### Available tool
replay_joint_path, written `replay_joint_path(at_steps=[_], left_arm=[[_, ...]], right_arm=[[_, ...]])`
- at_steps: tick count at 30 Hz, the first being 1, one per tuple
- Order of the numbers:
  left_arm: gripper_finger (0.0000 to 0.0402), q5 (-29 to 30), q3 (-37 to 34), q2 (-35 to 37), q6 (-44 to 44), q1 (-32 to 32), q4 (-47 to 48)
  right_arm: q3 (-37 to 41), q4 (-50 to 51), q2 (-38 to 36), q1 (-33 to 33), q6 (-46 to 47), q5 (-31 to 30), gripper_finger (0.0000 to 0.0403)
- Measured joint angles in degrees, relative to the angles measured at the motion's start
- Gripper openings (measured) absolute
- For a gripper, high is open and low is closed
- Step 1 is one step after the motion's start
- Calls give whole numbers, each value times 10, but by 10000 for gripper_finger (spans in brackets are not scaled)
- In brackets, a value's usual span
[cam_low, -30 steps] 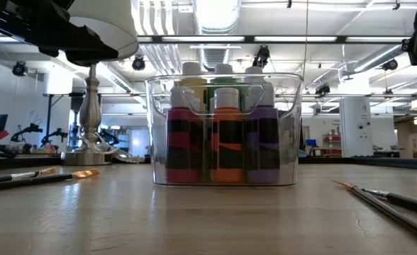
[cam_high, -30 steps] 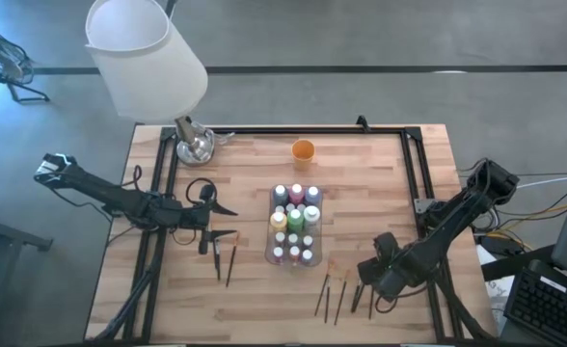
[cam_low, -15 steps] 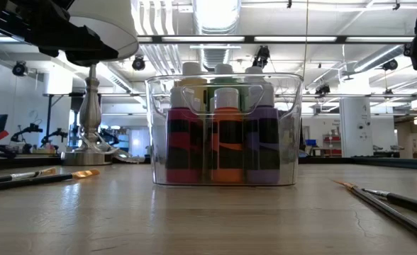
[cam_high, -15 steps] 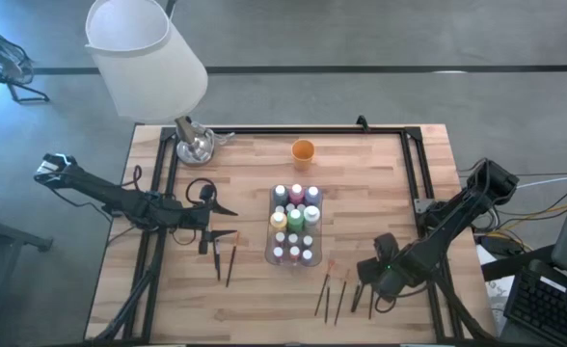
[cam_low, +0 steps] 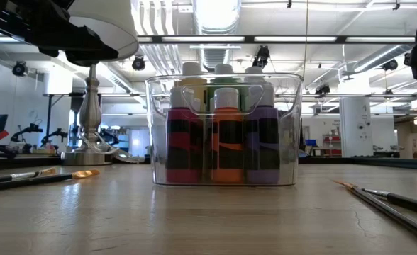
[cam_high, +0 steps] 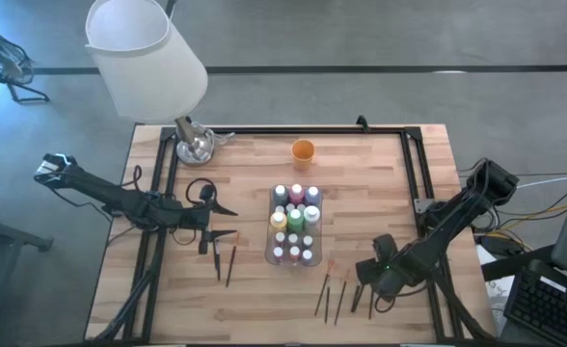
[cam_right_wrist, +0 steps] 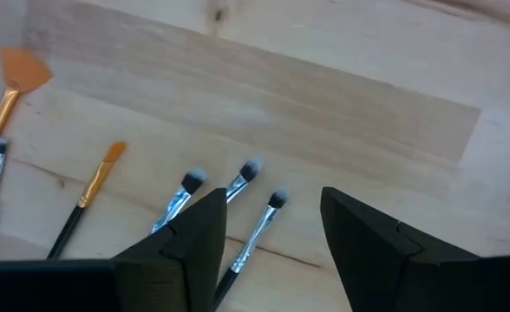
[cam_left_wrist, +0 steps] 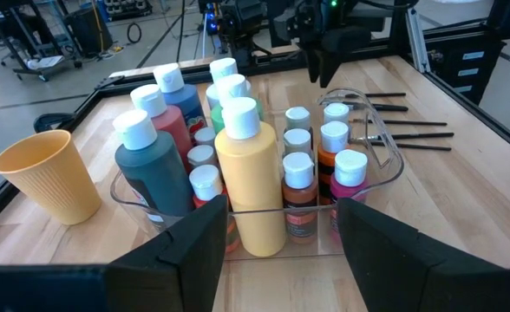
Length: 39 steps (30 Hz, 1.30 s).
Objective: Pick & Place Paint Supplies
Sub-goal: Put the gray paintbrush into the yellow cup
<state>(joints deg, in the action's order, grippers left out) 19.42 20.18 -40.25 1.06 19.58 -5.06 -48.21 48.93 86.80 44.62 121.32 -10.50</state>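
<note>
A clear tray [cam_high: 307, 258] in the middle of the table holds several paint bottles [cam_high: 294, 224] with white caps, standing upright. Two brushes [cam_high: 225, 262] lie flat near my left gripper [cam_high: 222, 222], which hovers open and level at the tray's left side; its wrist view looks at the bottles [cam_left_wrist: 248, 178]. Several more brushes [cam_high: 341, 295] lie flat right of the tray. My right gripper [cam_high: 370, 289] hangs open above them and points down. In its wrist view [cam_right_wrist: 272, 227] the brush tips [cam_right_wrist: 248, 171] show below the fingers.
An orange cup [cam_high: 303, 149] stands behind the tray. A lamp with a white shade [cam_high: 147, 58] and a metal base [cam_high: 195, 145] occupies the far left corner. A black frame [cam_high: 414, 169] edges the table. Bare wood lies near the front edge.
</note>
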Motion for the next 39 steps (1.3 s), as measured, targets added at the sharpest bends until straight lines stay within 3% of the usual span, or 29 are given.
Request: replay_joint_path(at_steps=[21, 39], left_arm=[[222, 0, 0, 0, 0, 0, 1], [222, 0, 0, 0, 0, 0, 3]], right_arm=[[1, -28, 45, 2, -31, 31, 186], [8, -29, 68, 0, -30, 50, 120]])
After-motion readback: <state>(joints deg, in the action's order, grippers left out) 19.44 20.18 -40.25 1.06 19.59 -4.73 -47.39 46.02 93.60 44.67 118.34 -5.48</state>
